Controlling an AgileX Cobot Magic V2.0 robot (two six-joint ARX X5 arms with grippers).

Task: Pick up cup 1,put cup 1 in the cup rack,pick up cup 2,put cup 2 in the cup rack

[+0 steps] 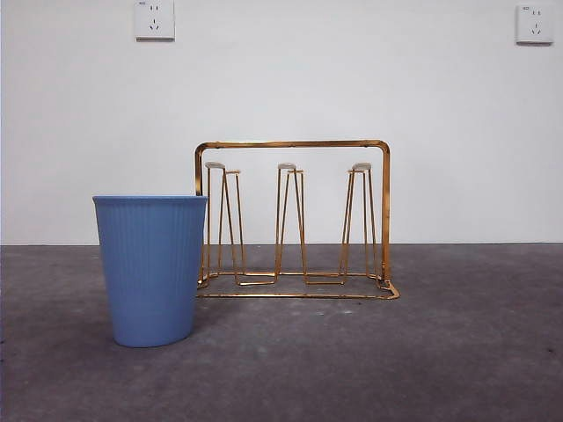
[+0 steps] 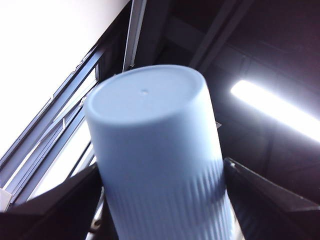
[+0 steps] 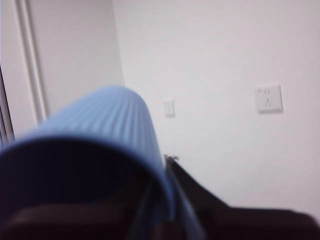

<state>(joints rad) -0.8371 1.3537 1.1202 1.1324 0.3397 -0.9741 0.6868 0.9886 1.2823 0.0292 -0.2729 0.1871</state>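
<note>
The gold wire cup rack (image 1: 295, 220) stands on the table with all its prongs bare. A blue ribbed cup (image 1: 151, 268) stands upright in front of the rack's left end. No arm shows in the front view. In the left wrist view my left gripper (image 2: 160, 172) is shut on a blue cup (image 2: 155, 150), one jaw on each side of its ribbed wall, with the cup's base pointing up at the ceiling. In the right wrist view my right gripper (image 3: 162, 200) holds a blue cup (image 3: 107, 122) by its rim, the cup's mouth towards the camera, blurred.
The grey table (image 1: 440, 352) runs to a white wall with two sockets (image 1: 154, 19). The left wrist view looks up at dark ceiling beams and a strip light (image 2: 275, 107). The right wrist view faces a white wall with a socket (image 3: 269, 98).
</note>
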